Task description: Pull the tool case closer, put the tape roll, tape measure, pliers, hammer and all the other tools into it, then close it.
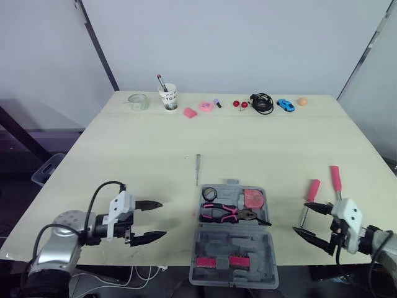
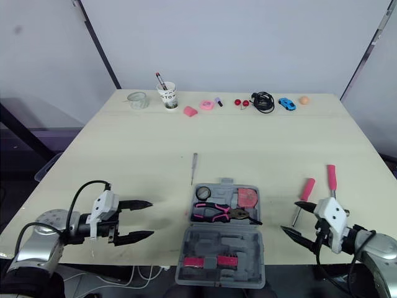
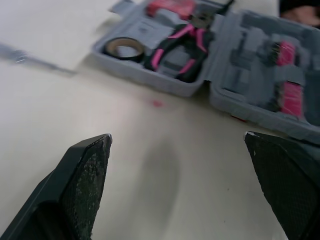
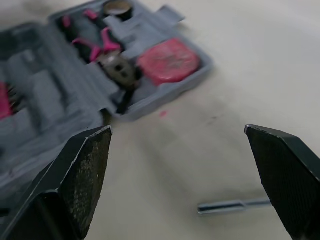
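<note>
Case [image 1: 233,239], lying open on the worktop [image 1: 155,149] between the wide-spread, empty left tool [image 1: 162,218] and right tool [image 1: 301,217], looks rigid and should slide; the pink-handled driver [image 1: 313,188] just right of it looks stiff, light, roll-prone, so pinch across its handle.

In the left wrist view the tool case [image 3: 235,55] is blurred and cut off by the picture's edges. In the right wrist view its lid is cut off, and a metal shaft [image 4: 225,205] ends behind a finger of the right gripper [image 4: 177,129]. The red pieces [image 1: 240,103] at the table's [image 1: 124,143] far edge are too small to identify.
</note>
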Controlling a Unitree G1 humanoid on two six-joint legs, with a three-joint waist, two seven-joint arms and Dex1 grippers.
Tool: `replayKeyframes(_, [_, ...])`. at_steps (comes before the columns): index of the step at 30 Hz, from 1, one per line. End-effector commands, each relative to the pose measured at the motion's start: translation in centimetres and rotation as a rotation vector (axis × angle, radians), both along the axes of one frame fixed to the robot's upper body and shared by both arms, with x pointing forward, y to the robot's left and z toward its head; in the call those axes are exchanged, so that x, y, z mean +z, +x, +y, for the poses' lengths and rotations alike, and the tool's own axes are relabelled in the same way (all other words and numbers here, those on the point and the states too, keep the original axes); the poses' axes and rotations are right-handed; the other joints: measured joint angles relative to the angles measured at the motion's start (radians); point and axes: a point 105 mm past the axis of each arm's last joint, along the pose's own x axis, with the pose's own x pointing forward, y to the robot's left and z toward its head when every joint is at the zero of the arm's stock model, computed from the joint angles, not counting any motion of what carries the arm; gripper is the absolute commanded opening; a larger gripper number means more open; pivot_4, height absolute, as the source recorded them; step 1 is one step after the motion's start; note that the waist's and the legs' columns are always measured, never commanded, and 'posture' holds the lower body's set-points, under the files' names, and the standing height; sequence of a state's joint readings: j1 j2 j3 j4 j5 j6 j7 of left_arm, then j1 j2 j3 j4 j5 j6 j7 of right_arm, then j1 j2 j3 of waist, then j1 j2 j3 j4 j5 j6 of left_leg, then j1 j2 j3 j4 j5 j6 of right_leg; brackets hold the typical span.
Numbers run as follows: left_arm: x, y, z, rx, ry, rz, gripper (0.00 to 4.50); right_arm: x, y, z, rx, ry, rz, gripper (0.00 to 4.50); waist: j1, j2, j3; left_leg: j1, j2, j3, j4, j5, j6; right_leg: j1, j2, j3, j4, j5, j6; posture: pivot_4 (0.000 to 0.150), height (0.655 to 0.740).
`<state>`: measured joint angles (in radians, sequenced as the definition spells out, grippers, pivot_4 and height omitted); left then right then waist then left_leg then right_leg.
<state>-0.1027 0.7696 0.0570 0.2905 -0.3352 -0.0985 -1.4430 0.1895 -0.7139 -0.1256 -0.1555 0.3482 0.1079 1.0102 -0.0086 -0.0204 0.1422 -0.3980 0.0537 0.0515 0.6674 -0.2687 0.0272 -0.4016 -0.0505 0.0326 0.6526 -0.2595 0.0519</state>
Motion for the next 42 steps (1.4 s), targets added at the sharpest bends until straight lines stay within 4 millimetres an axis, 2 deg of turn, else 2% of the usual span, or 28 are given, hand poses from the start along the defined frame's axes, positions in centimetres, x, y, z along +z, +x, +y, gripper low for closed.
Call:
replayKeyframes(1, [-0.5,-0.2,-0.8,-0.087,0.046,0.006,3.97,-0.3,0.1,0.9,0.087,-0.062,-0.006,3.2,-0.001,0.0,0.0,0.0,0.0,0.0,0.0,0.0,0.0,0.0,0.0,0.0,0.0,0.0,0.0,0.15,0.74])
replayKeyframes(2, [-0.6,-0.1,-1.0,-0.095,0.052,0.007,3.82,-0.5,0.3,1.1,0.104,-0.078,-0.004,2.81,-0.001,0.0,0.0,0.0,0.0,0.0,0.001,0.0,0.0,0.0,0.0,0.0,0.001,0.0,0.0,0.15,0.74])
replayKeyframes(3, [-0.7,0.0,-1.2,-0.1,0.052,0.008,3.12,-0.6,0.4,1.3,0.116,-0.087,-0.001,2.16,-0.002,0.0,0.0,0.0,0.0,0.0,0.001,0.0,0.0,0.0,0.0,0.0,0.001,0.0,0.0,0.15,0.74])
replayKeyframes(4, [-0.8,0.1,-1.5,-0.107,0.055,0.013,2.82,-0.7,0.6,1.6,0.129,-0.092,-0.003,1.84,-0.002,0.0,0.0,0.0,0.0,0.0,0.001,0.0,0.0,0.0,0.0,0.0,0.001,0.0,0.0,0.15,0.74])
replayKeyframes(7, [-1.6,0.3,-2.1,-0.132,0.08,0.027,1.52,-1.1,1.1,2.3,0.182,-0.134,-0.005,0.46,-0.002,-0.001,0.0,0.0,0.0,0.0,0.002,0.0,0.0,0.0,0.0,0.0,0.002,0.0,0.0,0.15,0.74])
replayKeyframes(8, [-1.9,0.4,-2.4,-0.138,0.087,0.038,0.9,-1.4,1.2,2.5,0.201,-0.157,-0.001,0.0,-0.001,-0.001,0.0,0.0,0.0,0.0,0.002,0.0,0.0,0.0,0.0,0.0,0.002,0.0,0.0,0.15,0.74])
replayKeyframes(10, [-2.4,0.4,-2.7,-0.148,0.097,0.047,0.01,-1.9,1.3,2.6,0.226,-0.188,0.006,0.0,-0.001,-0.001,0.0,0.0,0.0,0.0,0.002,0.0,0.0,0.0,0.001,0.0,0.002,0.001,0.001,0.15,0.74])
replayKeyframes(23, [-4.6,1.1,-4.0,-0.179,0.161,0.094,0.01,-3.6,1.6,4.4,0.308,-0.251,0.033,0.0,0.0,-0.001,0.001,0.0,0.0,0.0,0.003,0.0,0.0,0.0,0.001,0.0,0.004,0.002,0.004,0.15,0.74])
replayKeyframes(36, [-5.1,1.1,-4.9,-0.185,0.155,0.111,0.01,-3.8,1.9,5.9,0.314,-0.212,0.004,0.0,0.005,-0.001,0.001,0.0,0.0,0.0,0.003,0.0,0.0,0.0,0.001,0.0,0.005,0.002,0.004,0.15,0.74])
replayKeyframes(42, [-5.1,1.3,-5.1,-0.181,0.149,0.114,0.01,-4.1,2.0,6.0,0.314,-0.216,0.008,0.0,0.009,-0.001,0.001,0.0,0.0,0.0,0.003,0.0,0.0,0.0,0.001,0.0,0.005,0.002,0.004,0.15,0.74])
